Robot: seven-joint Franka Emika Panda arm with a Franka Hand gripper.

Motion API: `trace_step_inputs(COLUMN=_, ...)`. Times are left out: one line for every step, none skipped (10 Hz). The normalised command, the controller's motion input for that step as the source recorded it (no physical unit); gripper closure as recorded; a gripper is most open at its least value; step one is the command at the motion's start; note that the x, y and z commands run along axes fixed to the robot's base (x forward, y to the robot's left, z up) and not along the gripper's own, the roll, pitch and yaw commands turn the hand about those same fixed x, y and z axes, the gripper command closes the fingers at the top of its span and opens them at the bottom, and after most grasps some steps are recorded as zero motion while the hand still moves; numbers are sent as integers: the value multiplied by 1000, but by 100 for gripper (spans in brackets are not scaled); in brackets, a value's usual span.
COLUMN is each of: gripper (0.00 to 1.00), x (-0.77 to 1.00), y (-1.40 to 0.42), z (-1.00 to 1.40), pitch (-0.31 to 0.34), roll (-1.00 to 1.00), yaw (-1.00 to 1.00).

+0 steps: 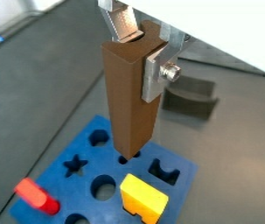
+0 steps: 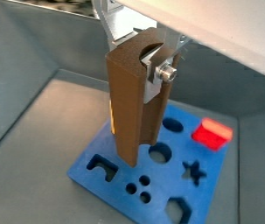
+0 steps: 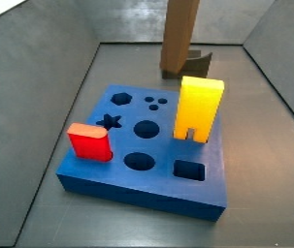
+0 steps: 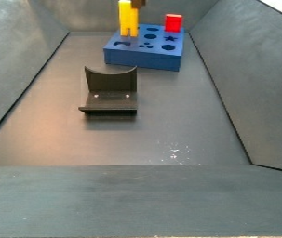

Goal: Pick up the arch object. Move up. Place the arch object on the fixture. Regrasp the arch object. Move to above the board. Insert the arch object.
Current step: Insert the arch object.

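Note:
The arch object [image 1: 131,101] is a long brown block with a curved cut-out in its upper end, and it hangs upright. My gripper [image 1: 141,45] is shut on that upper end, with one silver finger [image 2: 160,72] against its side. Its lower end hovers well above the blue board [image 1: 90,168], near the small round holes and clear of the surface. In a side view the arch object [image 3: 181,34] rises out of the frame above the board's [image 3: 97,172] far edge, and the gripper is out of view. The dark fixture [image 4: 108,90] stands on the floor apart from the board [image 4: 143,58].
A tall yellow block [image 3: 199,108] and a red block [image 3: 89,142] stand in the board. An arch-shaped hole [image 1: 163,166] lies open beside the yellow block [image 1: 142,197]. Grey walls enclose the floor on all sides.

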Motion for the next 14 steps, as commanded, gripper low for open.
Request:
trace_step_inputs(gripper=100, x=0, y=0, z=-543, pitch=0, roll=0, yaw=-1000)
trace_step_inputs(gripper=100, x=0, y=0, z=-529, pitch=0, roll=0, yaw=-1000)
trace_step_inputs(gripper=100, x=0, y=0, z=-483, pitch=-10, roll=-9, yaw=-1000)
trace_step_inputs(gripper=100, x=0, y=0, z=-351, pitch=-50, roll=-49, yaw=-1000)
trace_step_inputs(gripper=100, x=0, y=-14, z=-309, pitch=-64, roll=-63, yaw=-1000)
trace_step_inputs(gripper=100, x=0, y=-54, z=-146, pitch=-124, roll=-131, yaw=-969)
trace_step_inputs(gripper=100, x=0, y=-63, z=-97, pitch=-136, roll=-150, yaw=-954)
trace_step_inputs(gripper=100, x=0, y=-69, z=-100, pitch=-134, roll=-143, yaw=-957)
trace_step_inputs(gripper=100, x=0, y=-63, z=-94, pitch=-136, roll=-150, yaw=-957)
trace_step_inputs(gripper=100, x=0, y=-63, z=-94, pitch=-136, roll=-147, yaw=-957)
trace_step_inputs(gripper=100, x=0, y=-66, z=-94, pitch=-134, roll=-149, yaw=-954)
trace_step_inputs(gripper=100, x=114, y=0, z=0, pitch=-101, roll=-269, yaw=-834)
trace_step_inputs(gripper=100, x=446, y=20, z=0, pitch=-20, roll=-319, yaw=-680)
trace_step_inputs(gripper=100, x=569, y=77, z=0, pitch=0, roll=-283, yaw=-611)
